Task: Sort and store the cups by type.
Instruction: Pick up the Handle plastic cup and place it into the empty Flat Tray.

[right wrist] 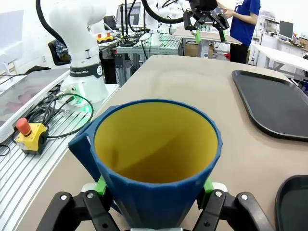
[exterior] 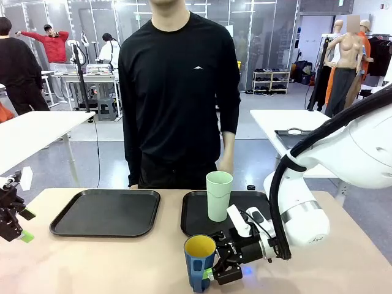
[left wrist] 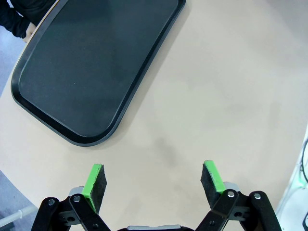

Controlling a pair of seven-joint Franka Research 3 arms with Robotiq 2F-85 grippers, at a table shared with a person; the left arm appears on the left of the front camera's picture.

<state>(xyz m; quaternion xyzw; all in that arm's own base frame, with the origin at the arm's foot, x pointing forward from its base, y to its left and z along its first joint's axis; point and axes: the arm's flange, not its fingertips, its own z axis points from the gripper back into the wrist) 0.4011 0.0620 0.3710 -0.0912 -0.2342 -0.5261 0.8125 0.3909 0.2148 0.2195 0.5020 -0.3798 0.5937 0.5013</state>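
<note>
Two cups are standing upright, mouths up: the mint tumbler [exterior: 218, 195] on the right tray [exterior: 195, 215], the blue mug [exterior: 200, 261] near the table's front edge, clamped by the right gripper [exterior: 212, 273]. From the left wrist, the left gripper [left wrist: 153, 181] is hanging wide open over bare table [left wrist: 231, 96] beside the left tray [left wrist: 91, 72]. From the right wrist, green pads [right wrist: 208, 185] are pinching the mug's walls.

a light beige, smooth-topped table [exterior: 122, 263] carried two black rectangular plastic trays with rounded corners. the left tray [exterior: 105, 212] lay flat toward the far edge, and the right tray [exterior: 195, 215] lay just beside it, a narrow strip of tabletop between them. a short dark blue mug with a yellow inside [exterior: 199, 260] stood upright on the near tabletop.
</note>
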